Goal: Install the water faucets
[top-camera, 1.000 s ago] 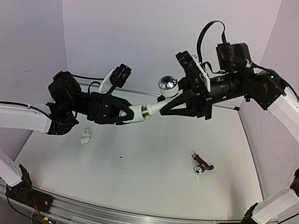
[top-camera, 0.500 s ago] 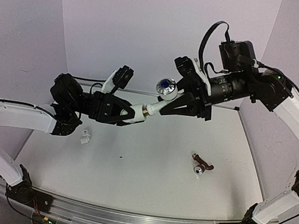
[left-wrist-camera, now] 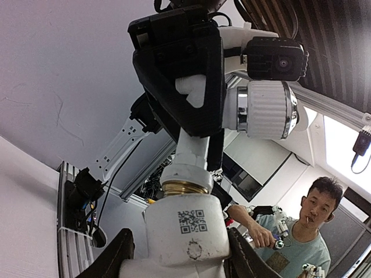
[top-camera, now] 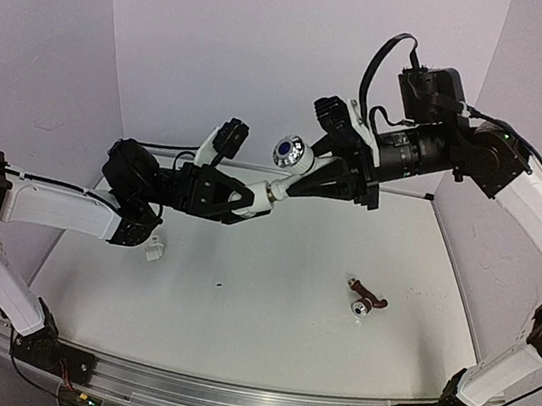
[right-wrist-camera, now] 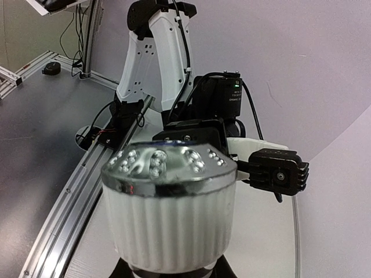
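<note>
A water faucet (top-camera: 291, 170) hangs in mid-air over the back of the table, white, with a round silvery blue-centred knob (top-camera: 290, 152). My right gripper (top-camera: 306, 182) is shut on its body. Its brass thread (top-camera: 269, 195) meets a white elbow fitting (top-camera: 251, 200), on which my left gripper (top-camera: 247, 201) is shut. In the left wrist view the QR-marked elbow fitting (left-wrist-camera: 186, 229) sits between my left gripper's (left-wrist-camera: 179, 263) fingers, with the brass thread (left-wrist-camera: 184, 188) and the knob (left-wrist-camera: 264, 109) above. In the right wrist view the knob (right-wrist-camera: 168, 208) hides my right gripper's jaws.
A second white elbow fitting (top-camera: 154, 248) lies on the table at the left, under the left forearm. A small brown and silvery piece (top-camera: 364, 301) lies right of centre. Purple walls close the back and both sides; an aluminium rail (top-camera: 243, 401) runs along the near edge.
The left gripper and the joint have shifted a little up and to the right, the right gripper slightly to the left. The right wrist has turned, so the knob's blue face has swung from facing up to facing left.
</note>
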Robot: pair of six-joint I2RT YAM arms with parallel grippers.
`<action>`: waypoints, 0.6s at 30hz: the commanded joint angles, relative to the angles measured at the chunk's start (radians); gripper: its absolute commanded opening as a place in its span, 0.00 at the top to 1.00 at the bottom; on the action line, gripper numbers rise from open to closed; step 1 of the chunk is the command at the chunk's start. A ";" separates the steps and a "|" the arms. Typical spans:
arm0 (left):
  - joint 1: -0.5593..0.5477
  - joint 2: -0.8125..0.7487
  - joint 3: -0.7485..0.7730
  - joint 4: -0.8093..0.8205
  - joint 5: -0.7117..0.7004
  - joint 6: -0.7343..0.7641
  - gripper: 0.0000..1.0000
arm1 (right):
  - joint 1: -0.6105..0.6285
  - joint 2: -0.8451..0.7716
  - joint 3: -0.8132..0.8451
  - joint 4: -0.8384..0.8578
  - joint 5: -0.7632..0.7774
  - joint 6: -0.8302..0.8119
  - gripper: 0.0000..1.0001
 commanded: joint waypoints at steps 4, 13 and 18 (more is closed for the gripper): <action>-0.015 -0.059 0.045 0.021 -0.056 0.039 0.98 | 0.018 0.019 -0.061 0.106 0.046 -0.016 1.00; -0.015 -0.117 0.029 -0.028 -0.066 0.094 1.00 | 0.016 0.023 -0.013 0.042 0.078 -0.018 1.00; -0.015 -0.140 0.023 -0.060 -0.069 0.118 1.00 | 0.015 0.041 0.010 -0.033 0.081 -0.034 1.00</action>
